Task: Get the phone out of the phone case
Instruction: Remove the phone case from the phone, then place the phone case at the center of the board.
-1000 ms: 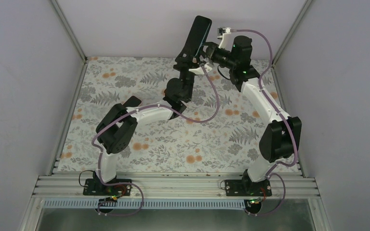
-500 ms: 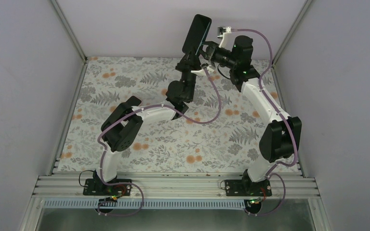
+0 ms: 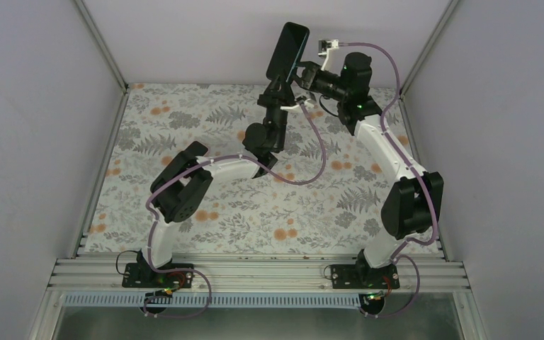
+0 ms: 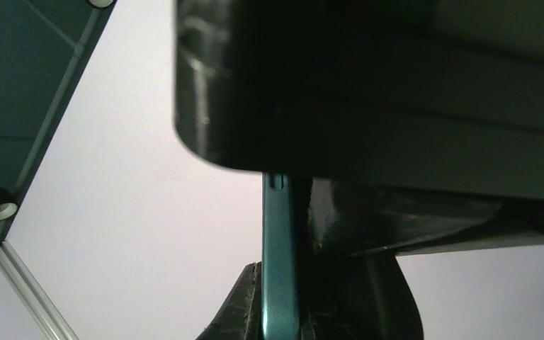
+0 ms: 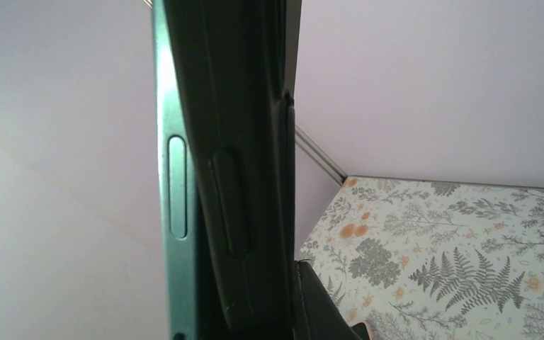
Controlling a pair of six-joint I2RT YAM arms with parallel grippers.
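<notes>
My left gripper (image 3: 278,81) has just clenched on the lower end of the phone (image 4: 280,269), which stands upright in the air just above it. My right gripper (image 3: 304,71), close beside, stays clamped on the phone case (image 5: 244,177). With both held, I judge I can now pull them apart.

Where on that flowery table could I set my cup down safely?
Bare cloth lies between the left wall and the left arm, and in the near middle between it and the right arm. Crowded: far middle, where left gripper and right gripper hold the phone.
</notes>
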